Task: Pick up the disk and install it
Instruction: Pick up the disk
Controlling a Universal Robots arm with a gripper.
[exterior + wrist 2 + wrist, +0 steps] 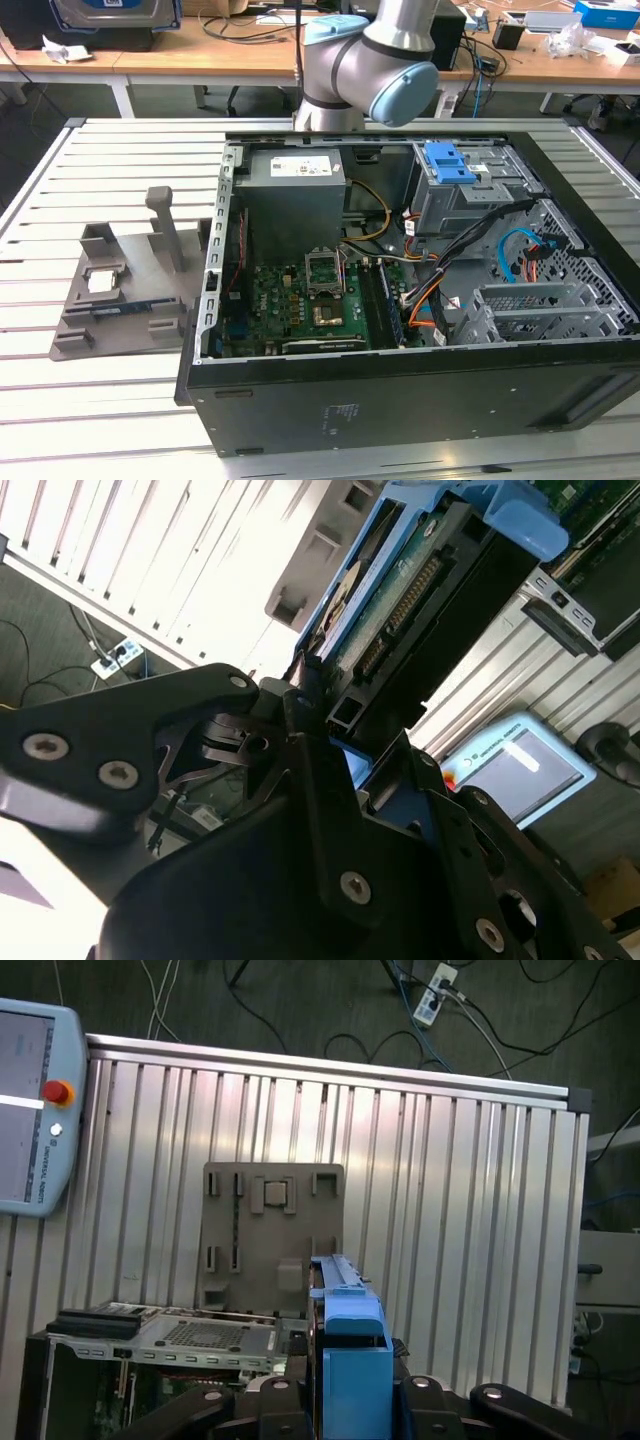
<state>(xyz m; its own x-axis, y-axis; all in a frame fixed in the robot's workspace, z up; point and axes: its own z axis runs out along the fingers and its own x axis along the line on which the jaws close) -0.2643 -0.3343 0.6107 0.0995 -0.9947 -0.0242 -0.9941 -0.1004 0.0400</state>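
Second wrist view showed the end effector [350,715] clenched on the disk [400,590], holding it edge-on in the air above the desk [120,550]. I judge the picking was done. The installing was left: the disk was not yet inside the open computer case [400,400].

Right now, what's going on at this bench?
The grey Universal Robots arm has its black gripper shut on the disk, a flat silver hard drive in a bright blue plastic carrier. It holds the disk edge-on in the air above the slatted aluminium table, over the grey plastic parts fixture. The open black computer case sits beside the fixture. The disk is not yet in the case's blue-topped grey metal drive cage.
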